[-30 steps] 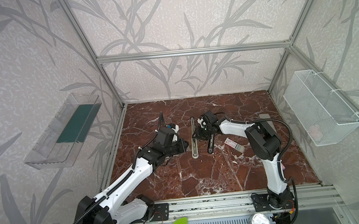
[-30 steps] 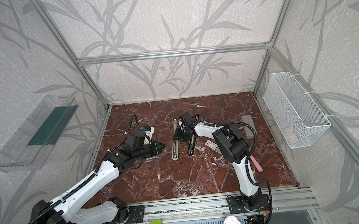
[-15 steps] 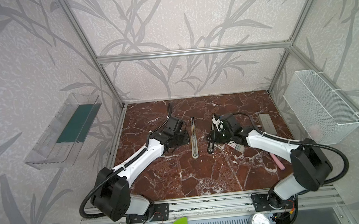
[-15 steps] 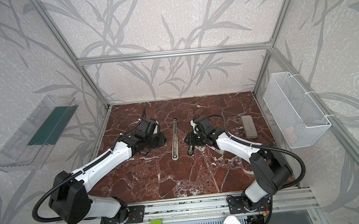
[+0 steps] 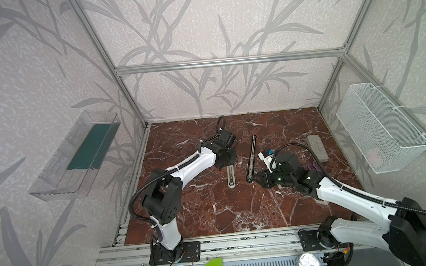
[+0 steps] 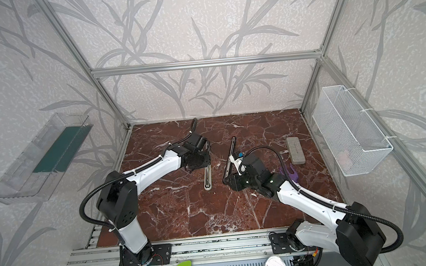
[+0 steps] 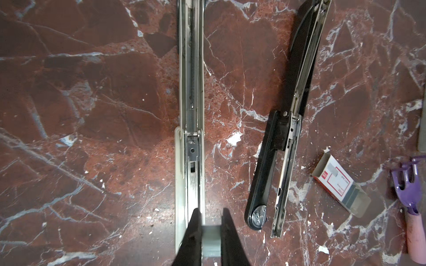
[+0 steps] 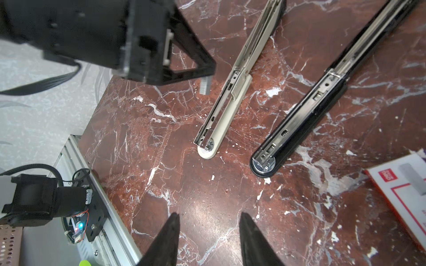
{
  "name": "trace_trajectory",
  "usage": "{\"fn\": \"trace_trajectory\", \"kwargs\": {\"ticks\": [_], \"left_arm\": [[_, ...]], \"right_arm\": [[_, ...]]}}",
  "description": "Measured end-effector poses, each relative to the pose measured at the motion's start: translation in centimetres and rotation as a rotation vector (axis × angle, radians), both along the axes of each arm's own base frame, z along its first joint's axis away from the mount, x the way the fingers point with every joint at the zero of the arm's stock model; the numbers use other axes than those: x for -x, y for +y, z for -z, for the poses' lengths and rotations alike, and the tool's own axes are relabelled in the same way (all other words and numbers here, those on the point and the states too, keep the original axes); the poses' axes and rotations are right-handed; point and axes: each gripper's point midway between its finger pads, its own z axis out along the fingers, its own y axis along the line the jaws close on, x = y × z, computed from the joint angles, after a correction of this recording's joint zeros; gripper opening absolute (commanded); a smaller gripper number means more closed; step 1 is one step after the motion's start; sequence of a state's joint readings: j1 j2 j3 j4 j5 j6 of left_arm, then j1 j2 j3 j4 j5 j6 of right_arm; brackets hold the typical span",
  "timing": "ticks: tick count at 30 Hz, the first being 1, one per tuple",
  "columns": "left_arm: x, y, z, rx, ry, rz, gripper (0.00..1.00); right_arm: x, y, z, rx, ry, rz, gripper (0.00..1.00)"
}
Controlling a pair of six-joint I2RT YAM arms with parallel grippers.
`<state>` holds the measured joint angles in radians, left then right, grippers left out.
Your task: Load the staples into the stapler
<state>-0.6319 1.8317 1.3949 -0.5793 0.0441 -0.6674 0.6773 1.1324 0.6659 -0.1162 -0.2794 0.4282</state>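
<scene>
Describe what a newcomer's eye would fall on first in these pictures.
Two staplers lie opened flat side by side on the red marble table: a white stapler and a black stapler. The left gripper pinches a grey staple strip close to the white one, while the right gripper hangs open near the black one and the staples box.

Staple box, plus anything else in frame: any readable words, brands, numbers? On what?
Staple box, red logo patch with white letters: too blurred to read.
Staple box, small print inside the red frame: too small to read.
Grey block, faint mark on top: too small to read.
Nothing else shows legible text.
</scene>
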Motion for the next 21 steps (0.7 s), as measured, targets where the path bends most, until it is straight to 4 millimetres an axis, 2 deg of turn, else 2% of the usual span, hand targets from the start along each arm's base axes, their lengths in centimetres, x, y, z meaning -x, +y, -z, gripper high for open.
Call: {"fn": "trace_trajectory", "kwargs": {"ticks": [7, 16, 21], "left_arm": [[-0.9, -0.4, 1.3, -0.086, 0.004, -0.006, 0.12], [-1.6, 0.9, 1.4, -0.196, -0.041, -0.044, 0.12], [-1.8, 1.3, 2.3, -0.227, -0.038, -0.052, 0.12]], "right_arm": [[0.8, 0.0, -0.6, 0.006, -0.035, -0.022, 0.44], [1.4, 0.1, -0.8, 0.015, -0.043, -0.031, 0.44], [1.7, 0.0, -1.1, 0.015, -0.05, -0.032, 0.44]]}}
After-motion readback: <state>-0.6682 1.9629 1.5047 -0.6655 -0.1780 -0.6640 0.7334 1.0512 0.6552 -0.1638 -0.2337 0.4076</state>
